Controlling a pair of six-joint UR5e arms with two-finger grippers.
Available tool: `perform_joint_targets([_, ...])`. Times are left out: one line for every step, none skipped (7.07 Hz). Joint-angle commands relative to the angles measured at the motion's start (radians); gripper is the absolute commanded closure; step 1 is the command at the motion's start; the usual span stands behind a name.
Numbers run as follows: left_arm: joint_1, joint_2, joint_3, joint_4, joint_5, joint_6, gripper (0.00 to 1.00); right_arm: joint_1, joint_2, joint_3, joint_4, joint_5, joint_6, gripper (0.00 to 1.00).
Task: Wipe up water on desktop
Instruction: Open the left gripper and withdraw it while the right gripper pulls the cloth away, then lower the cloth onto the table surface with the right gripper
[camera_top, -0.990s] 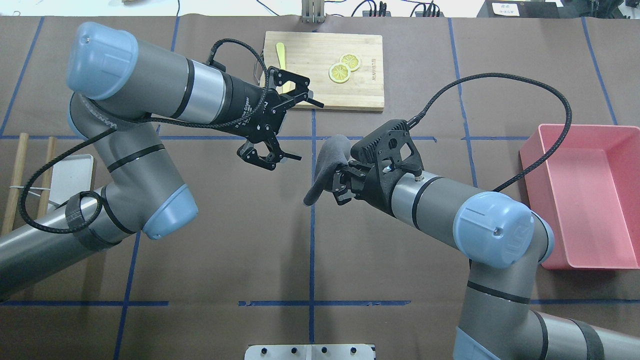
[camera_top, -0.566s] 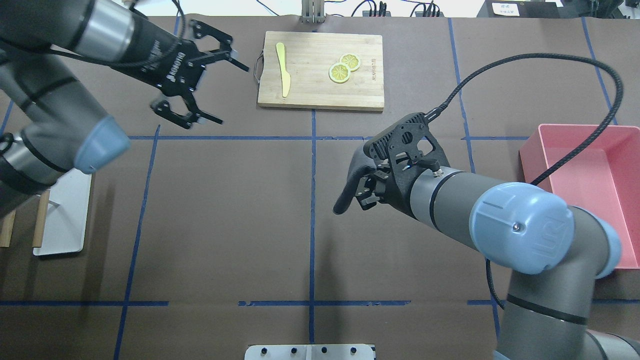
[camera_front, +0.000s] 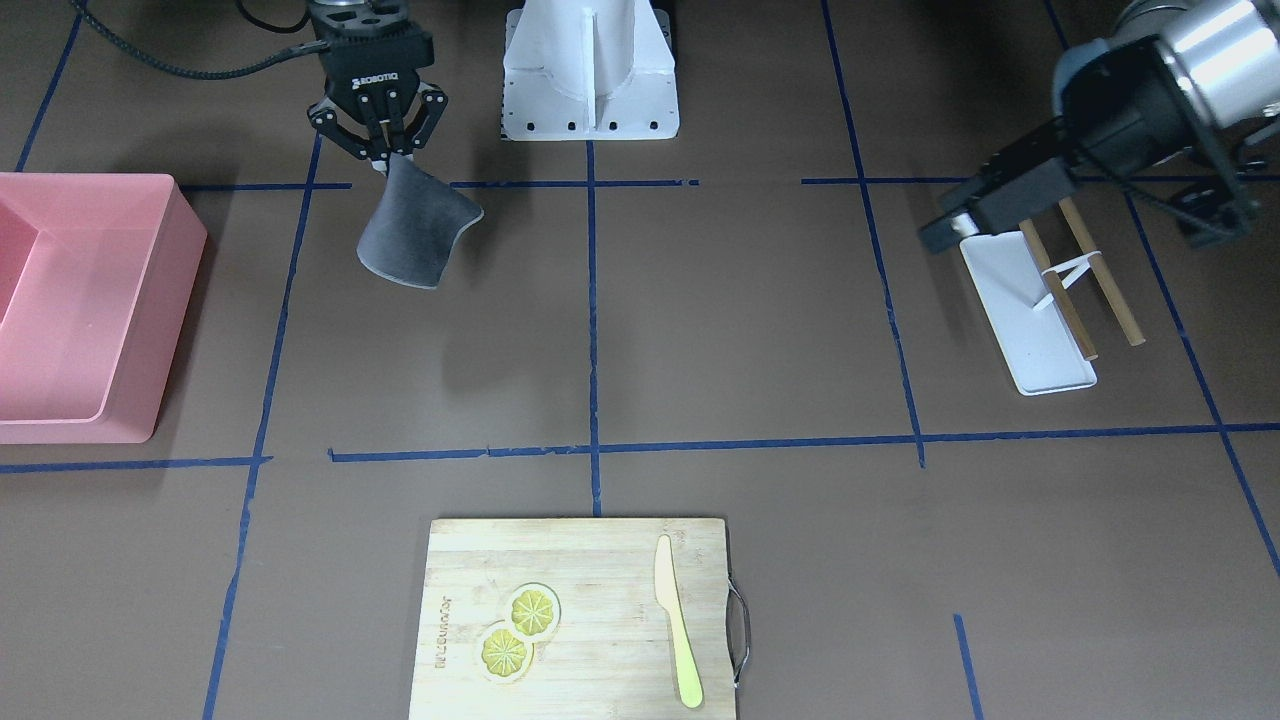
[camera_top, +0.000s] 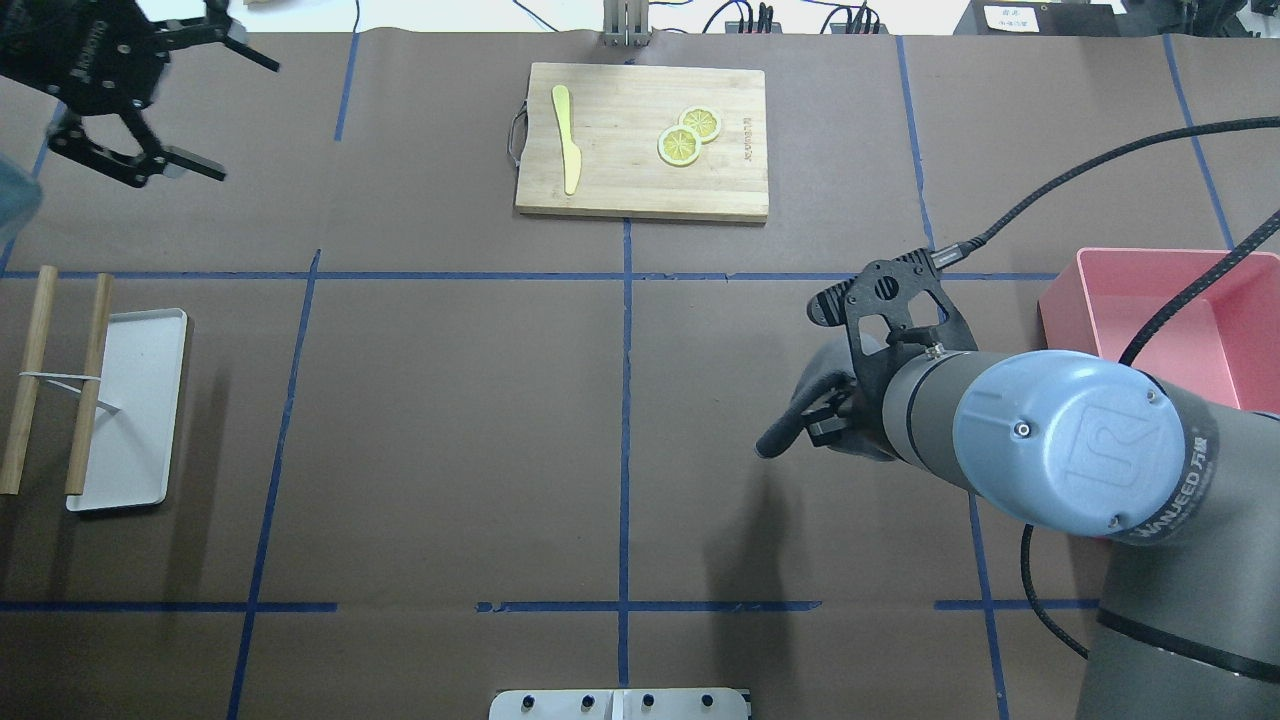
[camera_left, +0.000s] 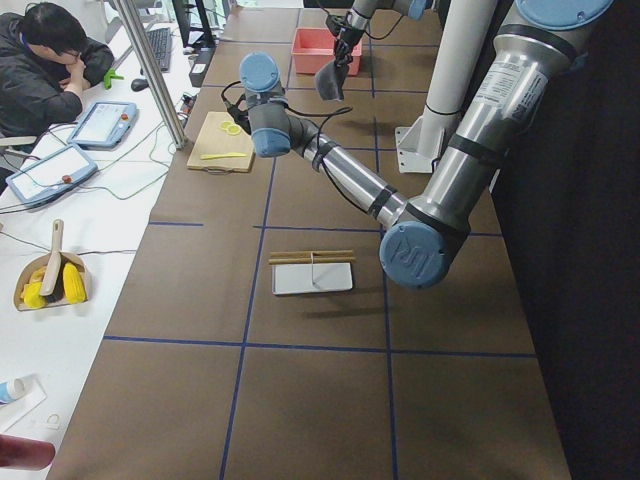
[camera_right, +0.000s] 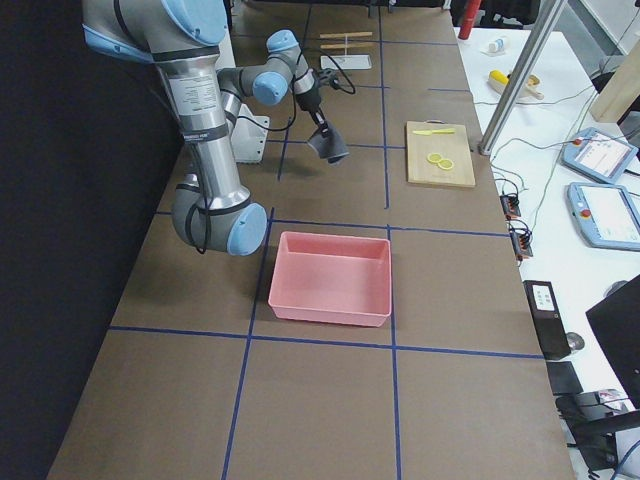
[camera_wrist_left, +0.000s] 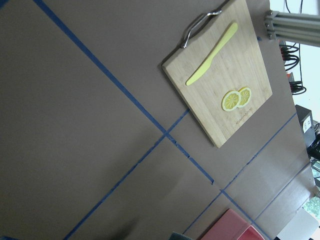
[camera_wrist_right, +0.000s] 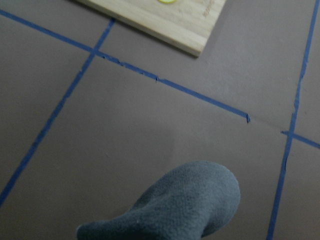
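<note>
The desktop (camera_top: 450, 420) is dark brown with a grid of blue tape lines; I see no water on it. My right gripper (camera_front: 385, 160) is shut on a grey cloth (camera_front: 415, 235) that hangs from it above the desktop, right of centre in the overhead view (camera_top: 800, 405). The cloth's end fills the bottom of the right wrist view (camera_wrist_right: 185, 205). My left gripper (camera_top: 250, 124) is open and empty, high over the far left corner, well away from the cloth.
A bamboo cutting board (camera_top: 620, 185) at the far middle carries a yellow knife (camera_top: 566, 140) and lemon slices (camera_top: 688, 135). A pink bin (camera_top: 1150, 320) stands at the right. A white tray (camera_top: 130, 410) and two wooden sticks (camera_top: 40, 380) lie at the left.
My left arm has swung from the centre out to the far left corner, still open. My right gripper has carried the cloth to the right, toward the pink bin.
</note>
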Motion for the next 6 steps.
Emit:
perform_joint_targets([-0.133, 0.072, 0.001, 0.002, 0.000, 0.165, 0.00, 0.050, -0.041, 0.004, -0.041, 0.111, 0.015, 1.00])
perform_joint_targets([-0.199, 0.109, 0.007, 0.027, 0.020, 0.369, 0.00, 0.071, -0.053, 0.000, -0.041, 0.133, 0.014, 1.00])
perform_joint_targets([-0.224, 0.161, 0.001, 0.049, 0.099, 0.543, 0.00, 0.097, -0.069, -0.003, -0.041, 0.162, 0.014, 1.00])
perform_joint_targets([-0.220, 0.202, -0.001, 0.079, 0.209, 0.709, 0.00, 0.117, -0.087, -0.003, -0.041, 0.194, 0.012, 1.00])
perform_joint_targets([-0.218, 0.215, -0.002, 0.141, 0.282, 0.846, 0.00, 0.122, -0.087, -0.004, -0.041, 0.199, 0.009, 1.00])
perform_joint_targets([-0.218, 0.216, -0.004, 0.240, 0.316, 0.984, 0.00, 0.124, -0.093, -0.010, -0.044, 0.205, 0.011, 1.00])
